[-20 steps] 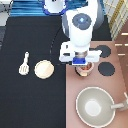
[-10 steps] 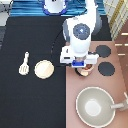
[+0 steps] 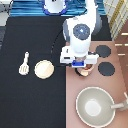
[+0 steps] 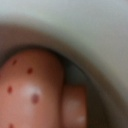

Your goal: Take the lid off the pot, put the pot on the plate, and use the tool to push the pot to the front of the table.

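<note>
Gripper [image 3: 82,64] now lower than a second ago, down over pot [image 3: 84,71] on stove counter [image 3: 95,82], just past tabletop [image 3: 30,100] right edge. Jaw state: cannot tell. Wrist view filled by reddish contents, so lid apparently off. Plate [image 3: 44,69] and tool [image 3: 23,64] untouched mid-tabletop.

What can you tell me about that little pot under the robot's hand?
The pot is mostly hidden beneath the gripper, which sits right over it on the pinkish stove counter, close to the edge of the black table. Only part of its open top, with reddish contents inside, shows below the hand. The wrist view, very close, shows a smooth reddish-orange form with dark red dots beside a pale curved wall. The lid is apparently off.
</note>
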You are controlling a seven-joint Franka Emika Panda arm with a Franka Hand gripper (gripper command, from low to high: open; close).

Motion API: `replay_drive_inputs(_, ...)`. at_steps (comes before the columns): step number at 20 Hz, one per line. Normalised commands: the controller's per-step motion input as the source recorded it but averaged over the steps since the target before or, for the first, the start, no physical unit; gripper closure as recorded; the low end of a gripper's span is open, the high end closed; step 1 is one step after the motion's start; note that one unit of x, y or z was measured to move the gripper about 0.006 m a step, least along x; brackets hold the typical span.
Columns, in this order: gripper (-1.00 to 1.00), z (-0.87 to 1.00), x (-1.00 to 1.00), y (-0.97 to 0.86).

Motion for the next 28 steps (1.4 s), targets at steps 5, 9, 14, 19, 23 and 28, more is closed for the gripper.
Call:
replay_drive_inputs(5, 1.00, 0.13, 0.00, 0.01)
replay_drive_inputs(9, 1.00, 0.97, -0.04, 0.00)
replay_drive_inputs(14, 1.00, 1.00, -0.32, -0.22)
replay_drive_inputs(19, 1.00, 0.87, -0.49, -0.64)
replay_drive_inputs(23, 1.00, 0.62, -0.33, -0.82)
replay_drive_inputs(28, 1.00, 0.36, -0.27, -0.94)
